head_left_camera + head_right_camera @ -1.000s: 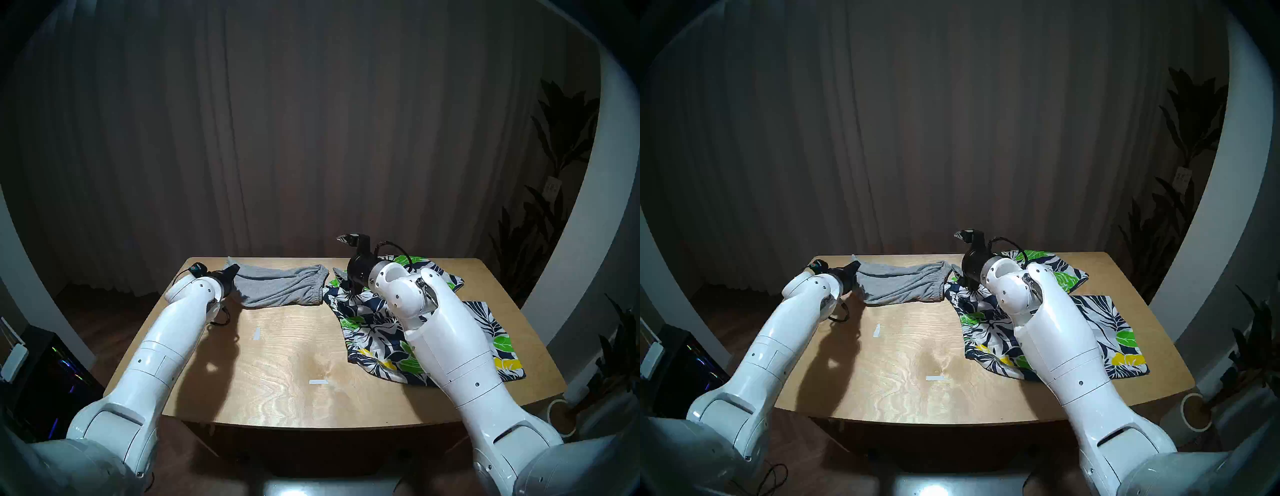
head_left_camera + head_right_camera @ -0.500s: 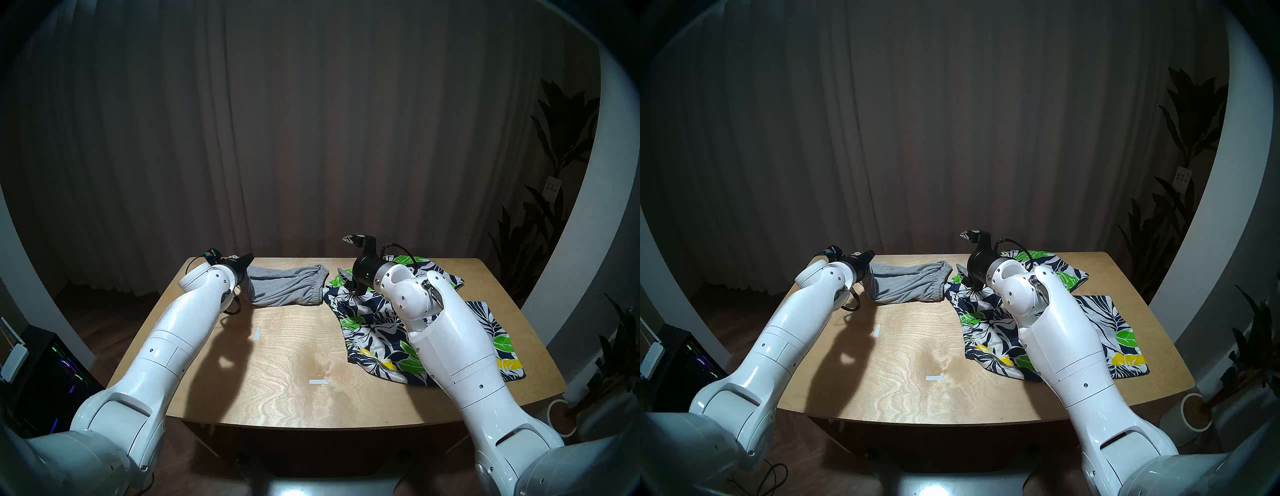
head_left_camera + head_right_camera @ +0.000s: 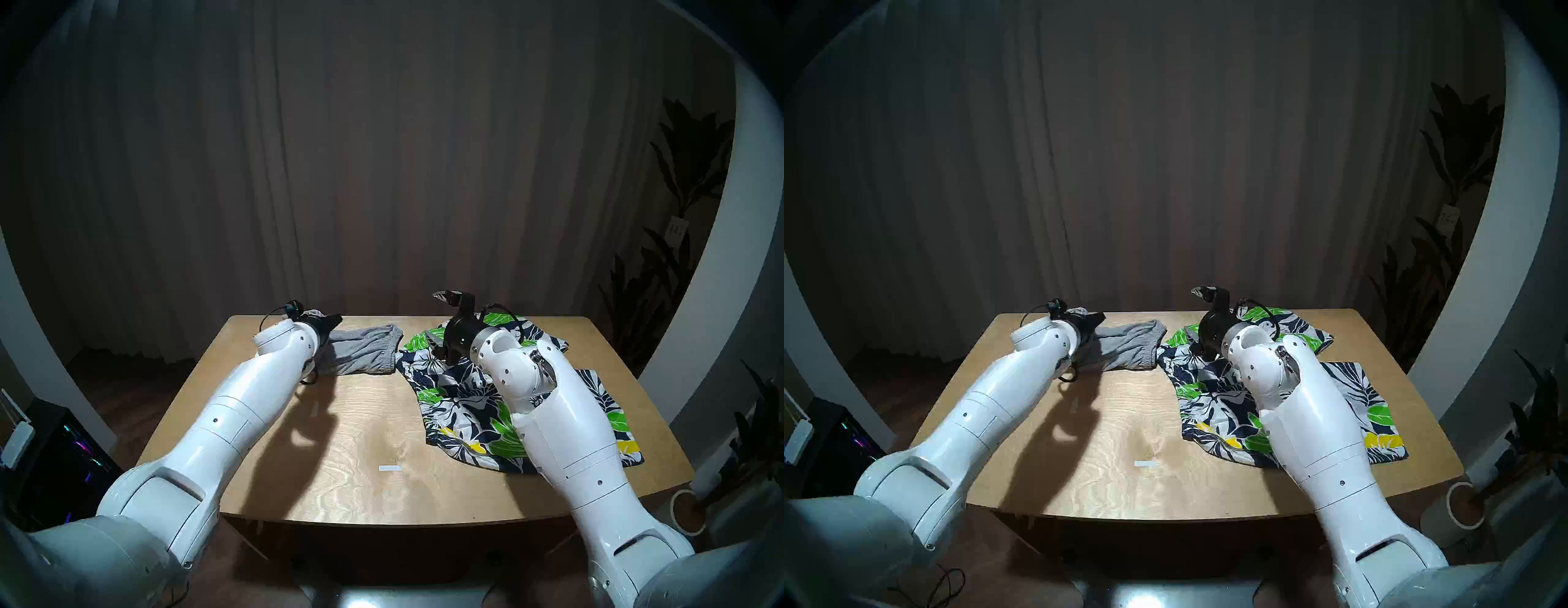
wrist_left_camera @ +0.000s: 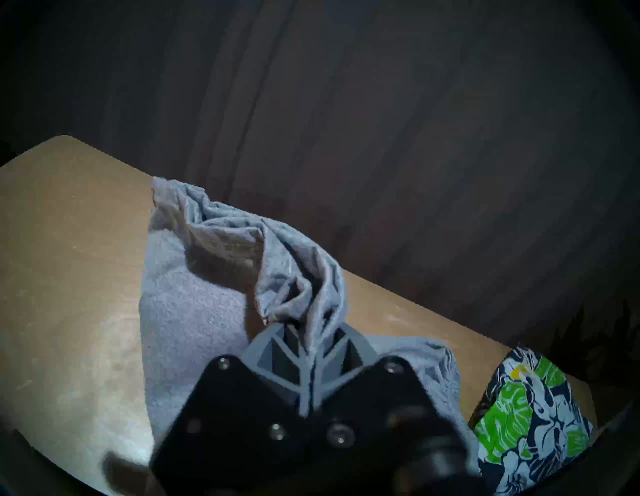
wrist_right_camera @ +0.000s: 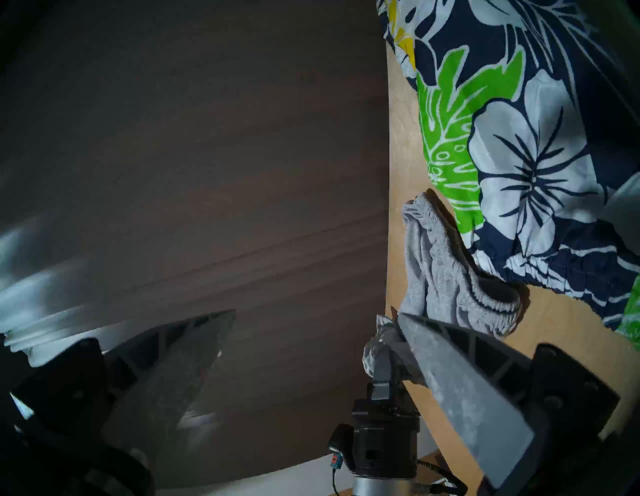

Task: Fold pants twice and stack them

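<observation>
Dim room, overhead light pooling on the table (image 3: 360, 424); hard arm shadows, blurred wrist views, dark fisheye rims

curtain (image 3: 382, 148): dark, pleated | table (image 3: 360, 446): pale wood | plant (image 3: 679, 254) (dim corner)

A pale wooden surface (image 3: 360, 488) with rounded corners carried two pairs of shorts. Grey jersey shorts (image 3: 360, 352) lay bunched along the far edge, left of centre. Floral shorts (image 3: 458, 407) in navy, white, green and yellow spread toward the right edge, just beside the grey pair. Two small white tape strips (image 3: 389, 468) marked the bare middle.
</observation>
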You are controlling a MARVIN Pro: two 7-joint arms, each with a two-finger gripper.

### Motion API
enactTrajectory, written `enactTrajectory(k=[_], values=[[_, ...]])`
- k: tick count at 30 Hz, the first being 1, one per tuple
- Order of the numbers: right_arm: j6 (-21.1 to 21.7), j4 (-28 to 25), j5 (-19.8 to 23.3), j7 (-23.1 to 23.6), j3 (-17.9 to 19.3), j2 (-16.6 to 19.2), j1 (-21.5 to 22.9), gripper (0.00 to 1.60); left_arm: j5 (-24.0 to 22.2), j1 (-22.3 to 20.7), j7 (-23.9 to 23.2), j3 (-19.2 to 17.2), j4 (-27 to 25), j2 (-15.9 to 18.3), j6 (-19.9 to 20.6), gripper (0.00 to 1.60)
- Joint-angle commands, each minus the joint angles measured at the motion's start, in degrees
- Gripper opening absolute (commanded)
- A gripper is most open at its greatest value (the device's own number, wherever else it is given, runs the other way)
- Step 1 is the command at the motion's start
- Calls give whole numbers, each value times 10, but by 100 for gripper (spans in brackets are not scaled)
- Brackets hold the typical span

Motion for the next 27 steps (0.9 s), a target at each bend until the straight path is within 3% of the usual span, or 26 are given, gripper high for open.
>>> enactTrajectory(k=[1, 12, 21, 27], values=[[-5, -21, 7, 14, 17, 2, -12, 160, 21, -60, -10, 29, 16, -39, 3, 0], [-14, -35, 17, 25, 38, 9, -35, 160, 35, -92, -28, 66, 49, -80, 5, 0], [-17, -54, 20, 34, 47, 15, -52, 160, 54, -88, -58, 102, 46, -82, 5, 0], [-14, -69, 23, 34, 48, 19, -61, 160, 71, -74, -91, 154, 16, -49, 72, 0]])
